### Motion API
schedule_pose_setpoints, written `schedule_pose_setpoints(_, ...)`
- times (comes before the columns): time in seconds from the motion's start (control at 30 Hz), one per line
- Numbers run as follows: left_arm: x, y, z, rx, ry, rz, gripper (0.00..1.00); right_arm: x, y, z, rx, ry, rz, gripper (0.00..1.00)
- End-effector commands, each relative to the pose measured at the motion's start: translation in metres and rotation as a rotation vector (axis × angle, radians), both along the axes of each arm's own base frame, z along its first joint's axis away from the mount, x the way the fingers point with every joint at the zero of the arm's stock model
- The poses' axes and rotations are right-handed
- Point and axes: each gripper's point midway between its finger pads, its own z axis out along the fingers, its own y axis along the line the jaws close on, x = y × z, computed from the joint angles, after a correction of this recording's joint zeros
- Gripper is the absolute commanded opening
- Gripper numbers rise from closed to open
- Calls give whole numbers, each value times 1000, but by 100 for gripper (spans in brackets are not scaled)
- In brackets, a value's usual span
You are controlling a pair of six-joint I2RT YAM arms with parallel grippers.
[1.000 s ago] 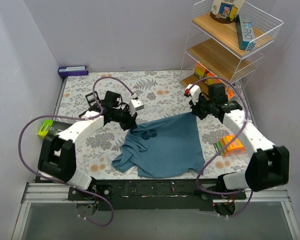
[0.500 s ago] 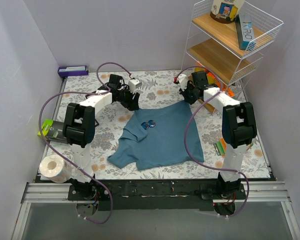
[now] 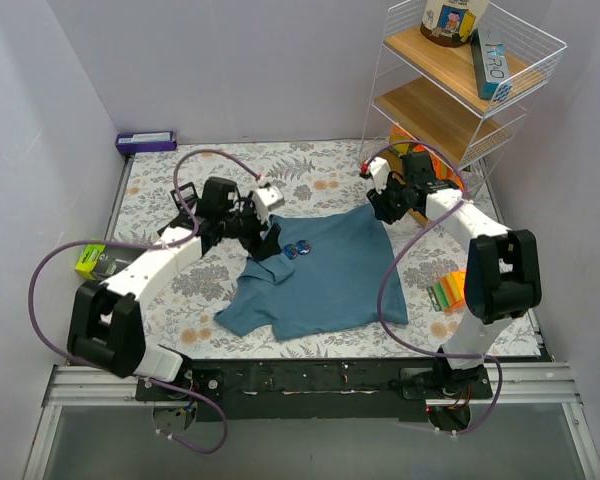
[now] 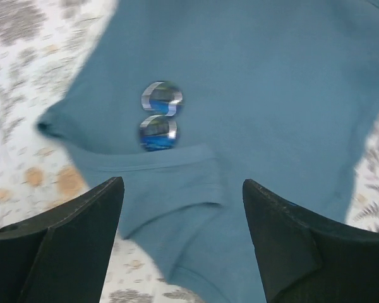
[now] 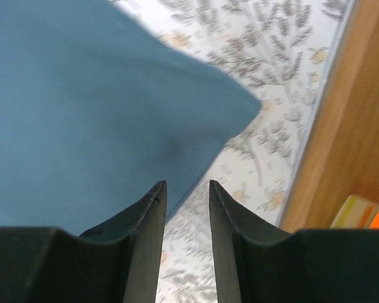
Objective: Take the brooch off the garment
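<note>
Finds one teal T-shirt (image 3: 325, 280) spread on the floral table cover (image 3: 180, 290), neck toward the left arm. Counts two round brooches (image 4: 162, 98), blue and silvery, pinned to the chest just beside the neckband, edge touching edge. Cannot tell the intended one.

Places the left gripper (image 4: 182, 189) above the neckband, just short of the lower brooch (image 4: 158, 132). Notes its fingers (image 4: 69, 246) spread wide, holding nothing, cloth below. Places the right gripper (image 5: 185, 189) over the far right corner of the shirt. Notes its fingers (image 5: 139, 240) close together with a narrow slit between, clamped on nothing visible.

Judges the risks as follows:
- Closing from so wide a spread may catch both brooches at once, or gather cloth along with the pin.
- Pulling on a fastened pin would likely lift or drag the whole shirt, with the cloth held down by neither gripper.
- May also snag the folded neckband next to the lower brooch.
- Cannot see any clasp, so cannot judge the release direction.

Counts besides: two arms, one wire shelf rack (image 3: 430, 100), one purple box (image 3: 145, 141), one green box (image 3: 93, 260), several orange packets (image 3: 448, 292).
</note>
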Motion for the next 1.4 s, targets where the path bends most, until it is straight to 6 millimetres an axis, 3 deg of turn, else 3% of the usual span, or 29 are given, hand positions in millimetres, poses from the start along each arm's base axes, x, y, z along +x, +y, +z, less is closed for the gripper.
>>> schedule_pose_setpoints(0.0,-56,-17,-19,40,-35,-158,75,-49,9,4,29,12,143,40)
schedule_pose_setpoints(0.03,-64,-21,-25,34,-11,-161,75,-64,8,-9,11,50,164,39)
schedule_pose_setpoints(0.13,-71,-28,-40,47,37,-178,72,-94,2,-25,-22,104,200,36)
schedule_pose_setpoints(0.3,-74,-37,-73,101,45,-168,69,-115,-3,-30,-18,110,196,36)
schedule_pose_setpoints(0.5,-69,-44,-85,153,-8,-163,59,-119,2,-35,13,145,175,34)
schedule_pose_setpoints(0.73,-55,-38,-90,218,-62,-108,48,-124,3,-43,5,173,195,33)
schedule_pose_setpoints(0.97,-57,-34,-99,243,-57,-125,42,-124,1,-45,-8,171,202,32)
schedule_pose_setpoints(1.2,-59,-32,-104,266,-53,-147,27,-122,2,-46,-6,179,196,32)
schedule_pose_setpoints(1.33,-59,-33,-105,265,-48,-151,14,-121,1,-47,-12,183,195,32)
schedule_pose_setpoints(1.37,-58,-34,-104,263,-51,-151,3,-121,0,-47,-14,183,193,32)
